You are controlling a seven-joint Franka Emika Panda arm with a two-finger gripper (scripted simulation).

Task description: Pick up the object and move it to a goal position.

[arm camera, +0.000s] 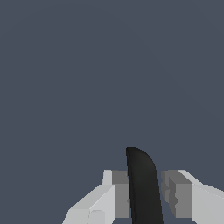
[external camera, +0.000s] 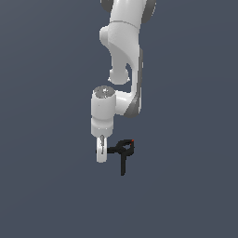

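Clamp centre frame, just below arm. Gripper straddles end of one handle; fingers either side, one touching, gap at other, so not yet clamped. Close fully before lift, keep handle centred. One handle horizontal toward gripper, other hangs down; red-tipped head faces exterior view's right.

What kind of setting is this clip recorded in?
Almost certainly a bare simulated scene, not a real room: a flat, featureless grey-blue ground, a smooth-rendered white arm, and blocky fingers flanking one handle of a small black clamp. No furniture or walls show.
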